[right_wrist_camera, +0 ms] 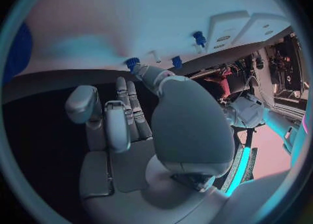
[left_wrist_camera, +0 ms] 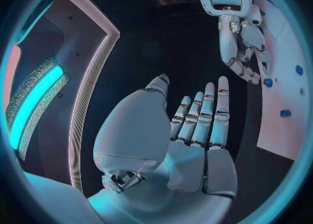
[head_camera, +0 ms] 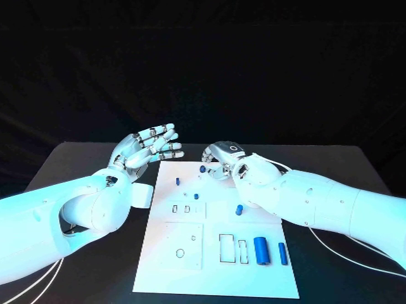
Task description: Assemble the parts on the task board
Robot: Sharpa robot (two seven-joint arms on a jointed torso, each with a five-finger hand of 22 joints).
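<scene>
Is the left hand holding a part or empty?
Empty. The left hand hovers beside the task board, fingers straight and apart, bare palm showing in the left wrist view.

a black curtain hangs in folds behind the desk, whose top is dark and matte. in the left wrist view, a cyan light strip glows on a wall panel.

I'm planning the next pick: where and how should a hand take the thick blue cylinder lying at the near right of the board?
Probably grip the thick blue cylinder across its middle, fingers coming from above onto its two long sides. It lies flat on the task board, with a thinner blue rod alongside, so that gap looks tight.
</scene>
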